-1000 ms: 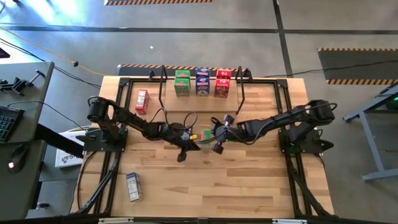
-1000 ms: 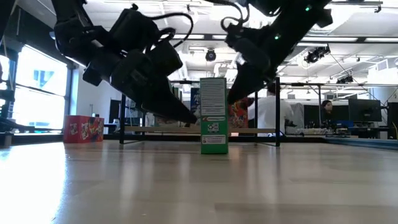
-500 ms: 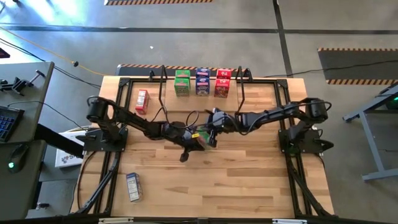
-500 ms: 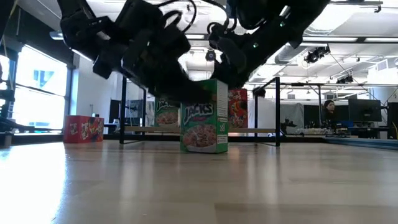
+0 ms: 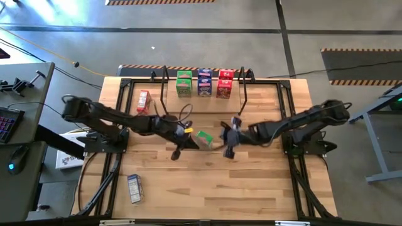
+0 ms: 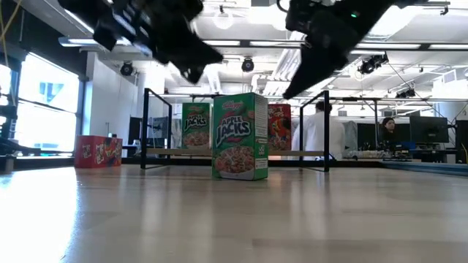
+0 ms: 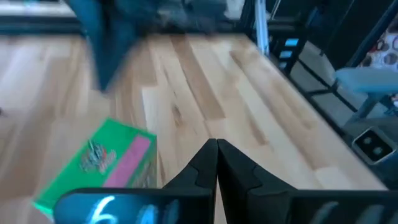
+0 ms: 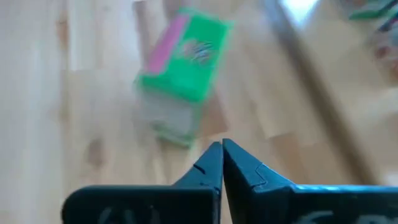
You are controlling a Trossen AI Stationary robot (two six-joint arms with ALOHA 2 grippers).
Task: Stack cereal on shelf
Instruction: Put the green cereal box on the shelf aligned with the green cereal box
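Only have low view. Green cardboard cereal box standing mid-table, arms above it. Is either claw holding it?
Observer: No. Wrist views show left claw and right claw shut and empty; green cardboard cereal box stands free.
Operator: Shelf count? Partly blocked here.
Observer: Three on the light-wood shelf with black hoop frames: green shelf box, blue shelf box, red shelf box.
Operator: Anything outside my view?
Observer: A blue-and-white box lies flat, left arm's side.

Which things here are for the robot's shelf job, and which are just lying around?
For the job:
- green cereal box standing mid-table
- red box and blue-white box, off the shelf
- shelf with three boxes at its back
- left pincer and right pincer, both shut and empty

Just lying about:
- keyboard on the side desk
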